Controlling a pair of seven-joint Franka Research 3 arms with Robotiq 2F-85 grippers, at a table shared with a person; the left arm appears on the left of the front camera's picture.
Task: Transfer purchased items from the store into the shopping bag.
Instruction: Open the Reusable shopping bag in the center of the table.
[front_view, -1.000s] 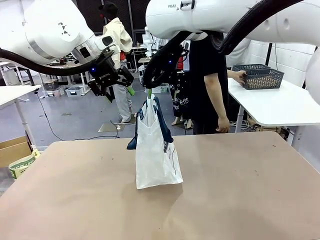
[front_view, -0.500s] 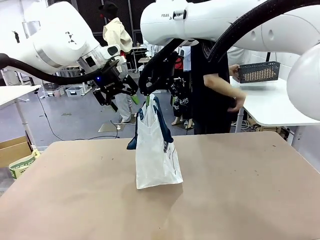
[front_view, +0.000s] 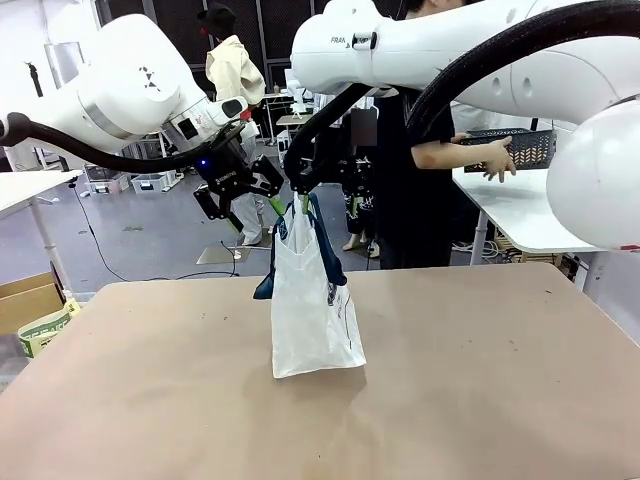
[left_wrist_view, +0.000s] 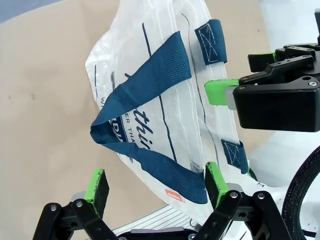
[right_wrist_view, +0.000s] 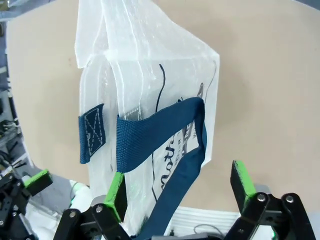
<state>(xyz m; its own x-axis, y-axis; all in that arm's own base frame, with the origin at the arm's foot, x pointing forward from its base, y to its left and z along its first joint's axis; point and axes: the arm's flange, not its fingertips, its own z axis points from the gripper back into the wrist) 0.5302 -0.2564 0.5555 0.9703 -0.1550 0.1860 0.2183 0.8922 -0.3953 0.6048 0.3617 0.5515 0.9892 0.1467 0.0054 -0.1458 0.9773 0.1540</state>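
- The shopping bag (front_view: 312, 320) stands upright near the middle of the worktop (front_view: 480, 390). It is translucent white with dark printed lettering on its side.
- Its top reaches up to the two grippers, which hang close together above it.
- The left gripper (front_view: 248, 205) comes in from the left and sits just beside the bag's upper edge, jaws spread wide and grasping nothing.
- In the left wrist view, the left gripper (left_wrist_view: 156, 182) has its green pads (left_wrist_view: 97, 184) wide apart. A navy strap handle (left_wrist_view: 145, 85) of the bag (left_wrist_view: 150, 45) loops out in front of them.
- The right gripper (front_view: 300, 192) is directly over the bag's mouth, and its jaws are also wide apart.
- In the right wrist view, the right gripper (right_wrist_view: 180, 186) has one green pad (right_wrist_view: 118, 192) against the bag (right_wrist_view: 145, 75). A blue strap (right_wrist_view: 160, 127) runs down between its fingers.
- That finger may be hooked under the strap or the rim and propping the bag up, but the view is too close to say.
- The dark grey lattice basket (front_view: 505, 148) is well away from the bag. A person's hand (front_view: 497, 162) holds it up in the air beyond the far right of the worktop.
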